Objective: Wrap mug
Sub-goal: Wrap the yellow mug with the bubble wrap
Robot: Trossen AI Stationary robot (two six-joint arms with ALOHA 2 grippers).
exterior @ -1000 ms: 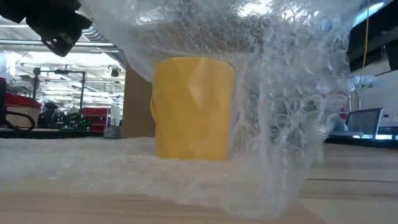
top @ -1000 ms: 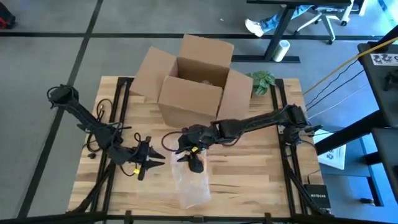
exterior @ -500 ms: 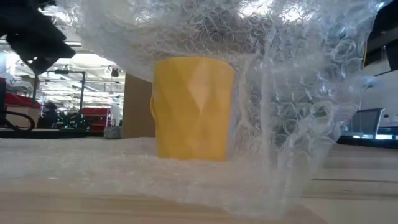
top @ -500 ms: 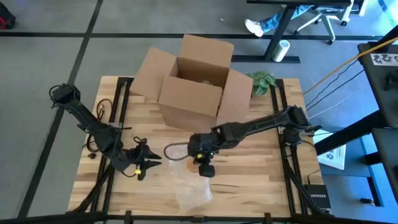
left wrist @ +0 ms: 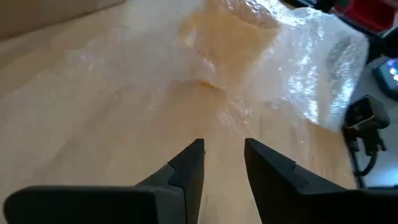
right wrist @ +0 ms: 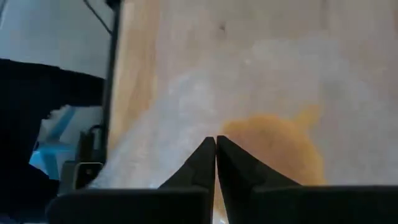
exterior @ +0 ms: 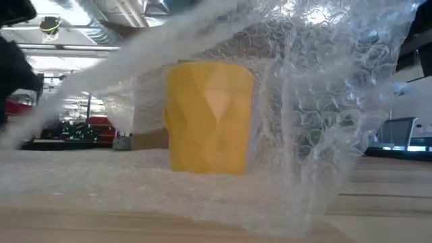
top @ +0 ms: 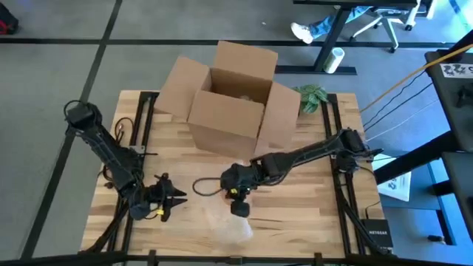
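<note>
The yellow mug [exterior: 209, 118] stands upright on the tabletop [top: 310, 199], near its front edge and about midway across, under a sheet of bubble wrap [exterior: 317, 115] that arches over it and drapes down on its right side in the low view. More wrap lies flat on the wood beneath and in front of the mug. The right pincer [top: 238, 205] hangs just above the mug, its fingers pressed together on a fold of the wrap; the right wrist view shows the closed tips with the yellow mug blurred through the plastic just past them. The left pincer [top: 164, 201] sits low over the tabletop to the mug's left, apart from the wrap's edge, its fingers parted a little and holding nothing. Behind the mug an open box [top: 233, 92] stands at the back of the tabletop, with a small green plant [top: 312, 96] beside its right flap.
</note>
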